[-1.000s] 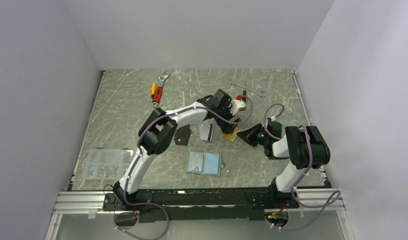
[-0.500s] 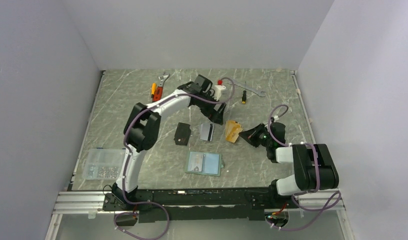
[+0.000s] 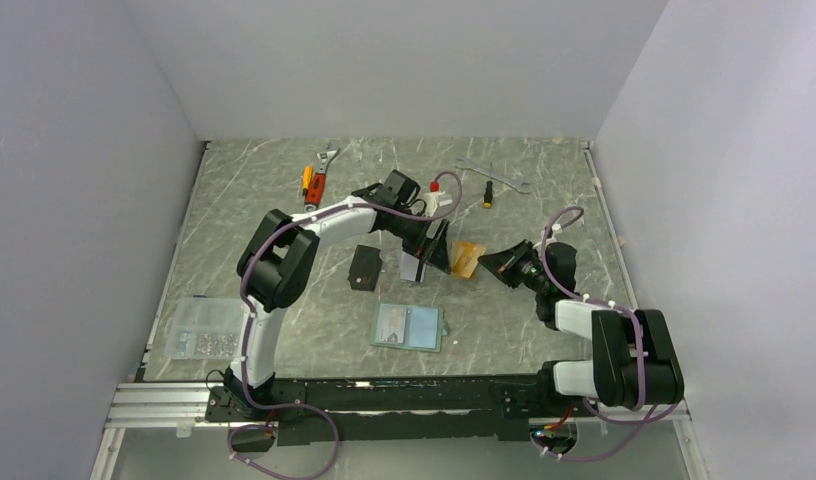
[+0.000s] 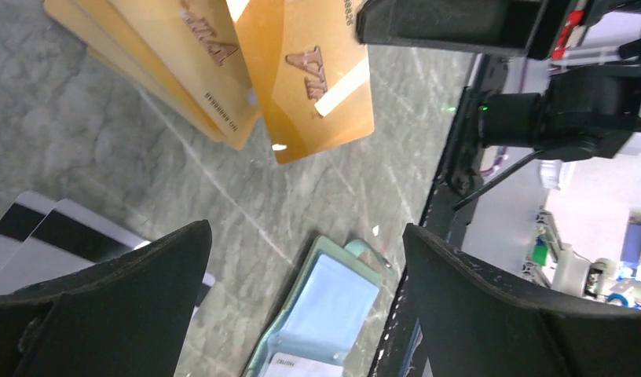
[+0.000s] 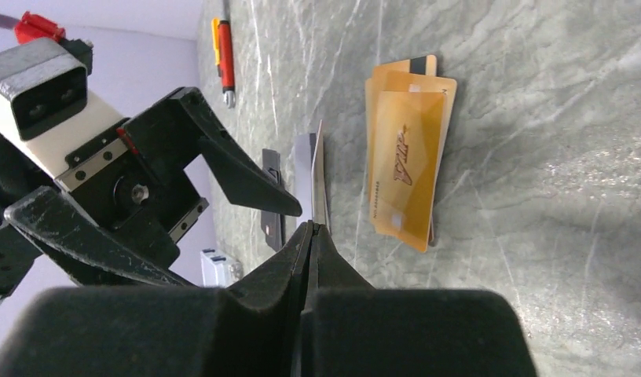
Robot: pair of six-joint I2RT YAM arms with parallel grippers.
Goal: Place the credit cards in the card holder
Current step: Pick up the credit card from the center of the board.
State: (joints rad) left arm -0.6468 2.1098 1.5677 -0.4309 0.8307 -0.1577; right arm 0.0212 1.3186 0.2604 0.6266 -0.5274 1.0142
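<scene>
Orange-gold cards (image 4: 317, 86) are cut off by the left wrist view's top edge, the card holder (image 4: 333, 302) by its bottom, silver-grey cards (image 4: 74, 229) by its left.

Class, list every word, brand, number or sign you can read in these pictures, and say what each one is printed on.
"VIP", tilted and only roughly legible: brand mark on the front orange-gold card, left wrist view.
The same mark, partly cut off: on the orange-gold card behind it.
Small digits along both cards' edges: too small to read.
Print on a slip inside the card holder: too blurred to read.
Nothing else is legible.
</scene>
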